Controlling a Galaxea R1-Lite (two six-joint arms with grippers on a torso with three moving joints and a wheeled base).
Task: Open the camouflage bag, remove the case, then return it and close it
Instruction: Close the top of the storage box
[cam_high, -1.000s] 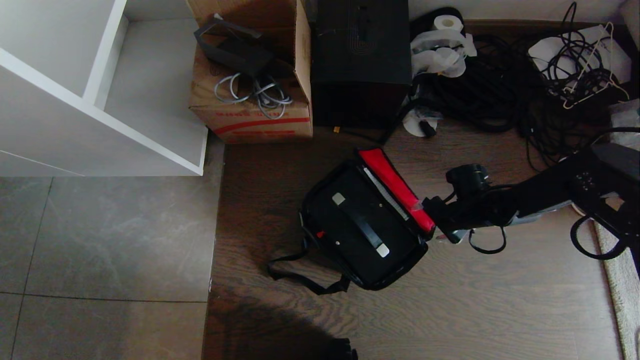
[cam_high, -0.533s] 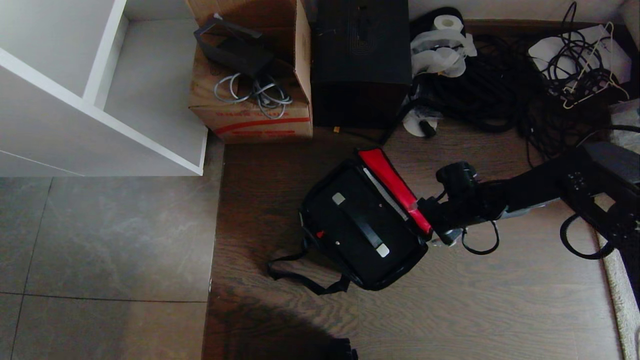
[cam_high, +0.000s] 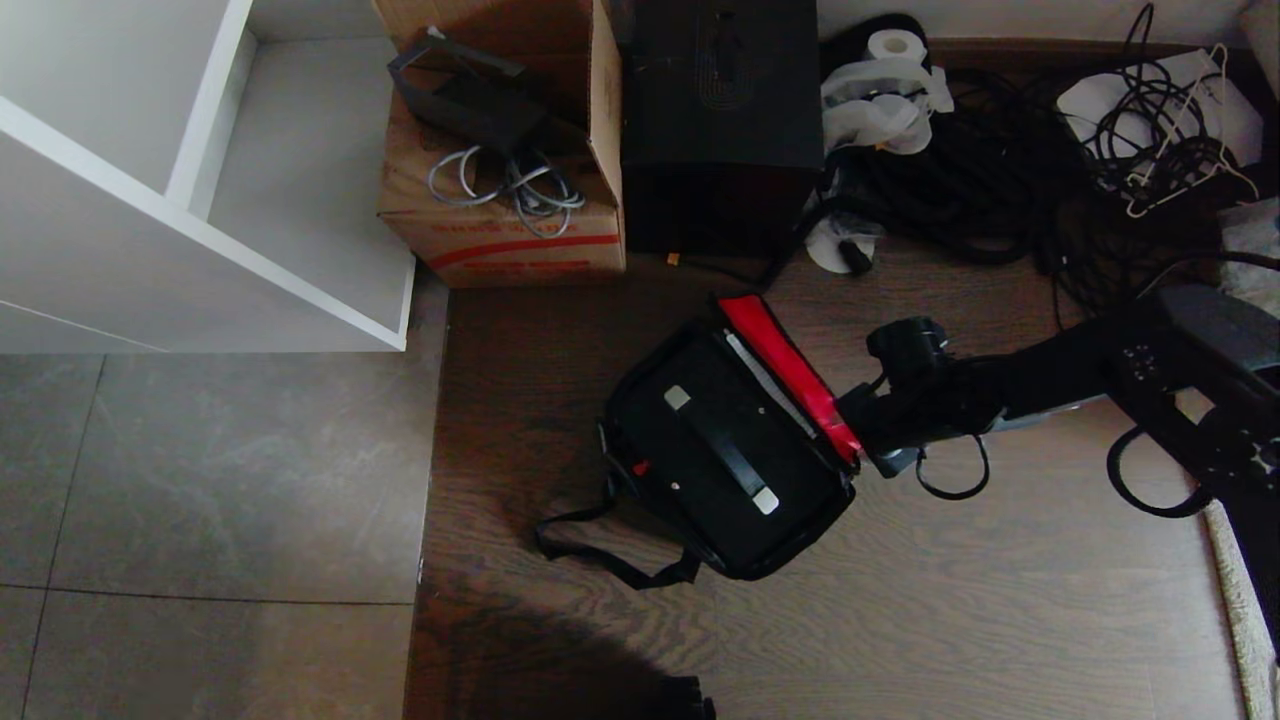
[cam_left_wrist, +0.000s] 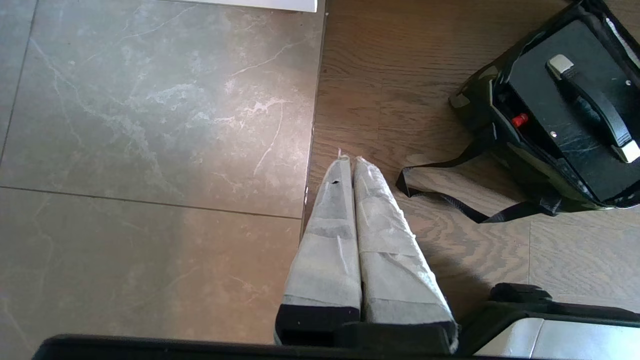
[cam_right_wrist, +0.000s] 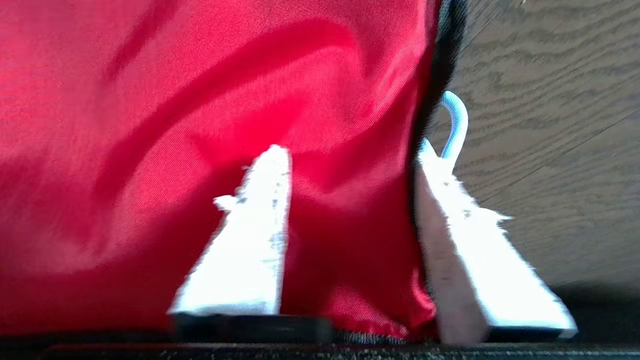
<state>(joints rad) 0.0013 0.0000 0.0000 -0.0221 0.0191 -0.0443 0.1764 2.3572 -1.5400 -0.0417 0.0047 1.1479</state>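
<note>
Item: camouflage bag, on wood floor, lid flap thrown open, red lining exposed. Contents: the case, flat and black, lying inside the bag with handle uppermost and small red latch showing at the side farthest from the working gripper. Right gripper: at the free edge of the open flap, fingers partly apart and straddling that edge, one pad against the red lining, the other on the outer side beside the black trim; a firm pinch on the fabric cannot be confirmed. The case lies just beyond the flap from this gripper. Left gripper: parked over the floor, fingers pressed together, empty, well apart from the bag. Progress, as judged: bag open, case seated inside, so either removal is still to come or the case is already returned; the pictures do not settle which. Closing the flap is outstanding. Nearby, unrelated: cardboard box, tall black box, tangled cables.
</note>
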